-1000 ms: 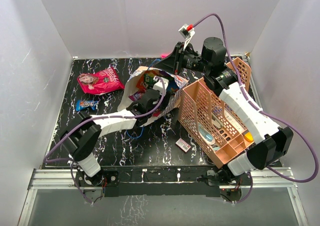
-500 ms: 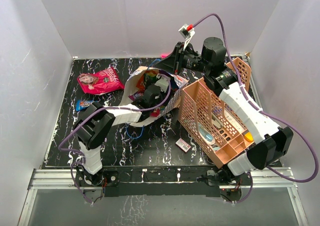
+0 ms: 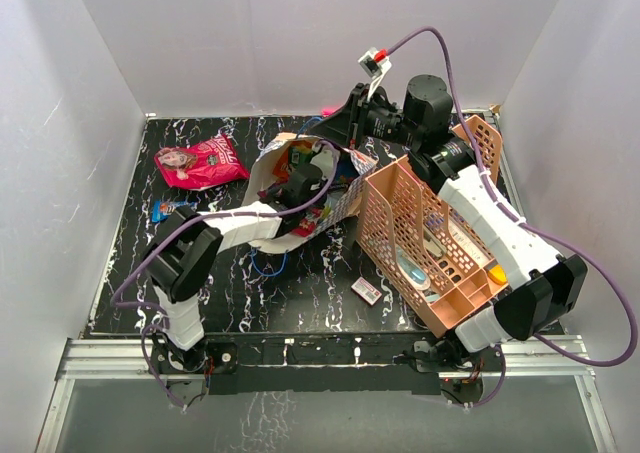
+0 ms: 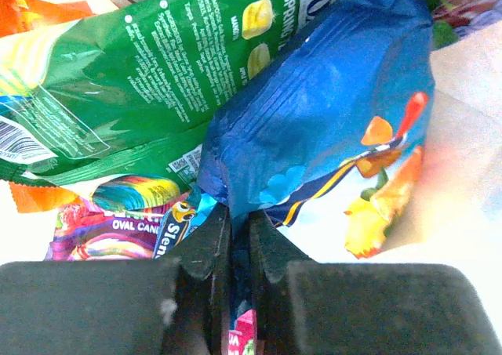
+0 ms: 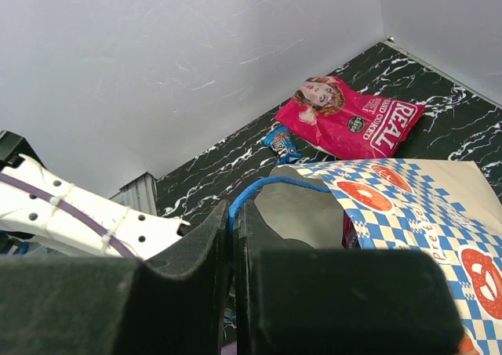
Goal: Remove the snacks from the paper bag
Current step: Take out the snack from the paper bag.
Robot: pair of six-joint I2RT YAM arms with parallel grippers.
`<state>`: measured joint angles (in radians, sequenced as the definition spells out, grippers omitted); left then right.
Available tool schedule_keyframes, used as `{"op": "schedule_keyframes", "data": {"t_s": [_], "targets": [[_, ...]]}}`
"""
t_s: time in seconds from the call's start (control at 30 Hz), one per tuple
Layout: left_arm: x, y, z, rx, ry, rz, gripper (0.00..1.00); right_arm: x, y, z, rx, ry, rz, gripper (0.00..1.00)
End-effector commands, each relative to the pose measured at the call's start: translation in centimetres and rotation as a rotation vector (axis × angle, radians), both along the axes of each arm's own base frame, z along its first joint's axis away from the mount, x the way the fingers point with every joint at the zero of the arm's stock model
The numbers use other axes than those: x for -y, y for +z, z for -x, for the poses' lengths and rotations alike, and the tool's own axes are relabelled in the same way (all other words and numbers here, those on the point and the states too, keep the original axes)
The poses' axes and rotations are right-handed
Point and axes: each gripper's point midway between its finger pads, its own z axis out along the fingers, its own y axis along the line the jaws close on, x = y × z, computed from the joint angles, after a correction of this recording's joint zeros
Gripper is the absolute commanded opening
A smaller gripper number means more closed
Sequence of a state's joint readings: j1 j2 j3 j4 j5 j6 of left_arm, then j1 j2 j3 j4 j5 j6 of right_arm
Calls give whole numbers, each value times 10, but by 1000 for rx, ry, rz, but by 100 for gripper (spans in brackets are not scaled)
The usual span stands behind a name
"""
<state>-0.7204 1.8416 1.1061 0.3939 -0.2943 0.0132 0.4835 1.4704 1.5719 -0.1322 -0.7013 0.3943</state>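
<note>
Pinching the blue chip bag [image 4: 314,112], left gripper [image 4: 235,214] hides inside paper bag [image 3: 268,163] overhead.

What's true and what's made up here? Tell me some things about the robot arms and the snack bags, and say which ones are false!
1. The left gripper is pinching the edge of the blue chip bag. True.
2. The pink-red bag is inside the paper bag. False: it lies out on the table, away from the paper bag.
3. The right gripper is shut on the paper bag's blue cord handle. True.
4. The peach rack stands on the left arm's side of the paper bag. False: it stands on the right arm's side.
</note>
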Motion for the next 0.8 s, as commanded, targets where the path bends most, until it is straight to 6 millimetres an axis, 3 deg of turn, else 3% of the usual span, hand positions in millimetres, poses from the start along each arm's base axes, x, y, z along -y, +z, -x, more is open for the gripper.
{"op": "schedule_keyframes", "data": {"t_s": [0.0, 0.3, 0.47, 0.77], "targets": [[-3, 62, 14, 9, -12, 119, 0, 7, 39, 18, 121, -3, -66, 8], [-21, 116, 65, -22, -69, 236, 0, 14, 31, 3, 113, -100, -40, 8], [-35, 155, 90, 16, -82, 334, 0, 21, 28, 0, 116, -150, -29, 8], [-55, 236, 95, 182, -38, 429, 0, 20, 23, 1, 115, -138, -14, 8]]}}
